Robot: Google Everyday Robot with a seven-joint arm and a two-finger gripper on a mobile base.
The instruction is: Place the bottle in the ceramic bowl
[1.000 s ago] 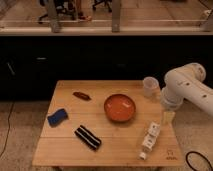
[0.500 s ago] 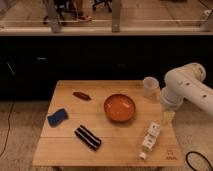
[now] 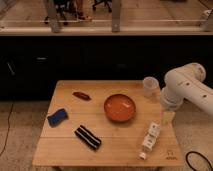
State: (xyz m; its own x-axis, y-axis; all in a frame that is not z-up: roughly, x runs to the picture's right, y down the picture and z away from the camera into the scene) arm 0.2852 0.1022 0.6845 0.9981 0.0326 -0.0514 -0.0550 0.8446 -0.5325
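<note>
Nothing has shifted: the bottle [image 3: 149,138] lies on the worktop [image 3: 115,145], apart from the ceramic bowl [image 3: 120,108]. My gripper [image 3: 167,117] hangs just beyond it, grip state unclear. Pickup and placing remain.

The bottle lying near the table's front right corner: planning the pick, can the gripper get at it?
Probably yes: the gripper hangs close to the bottle, and nothing lies between them.

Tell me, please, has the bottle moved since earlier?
No; the bottle lies where it did, front-right of the ceramic bowl; the gripper hangs by the table's right edge.
</note>
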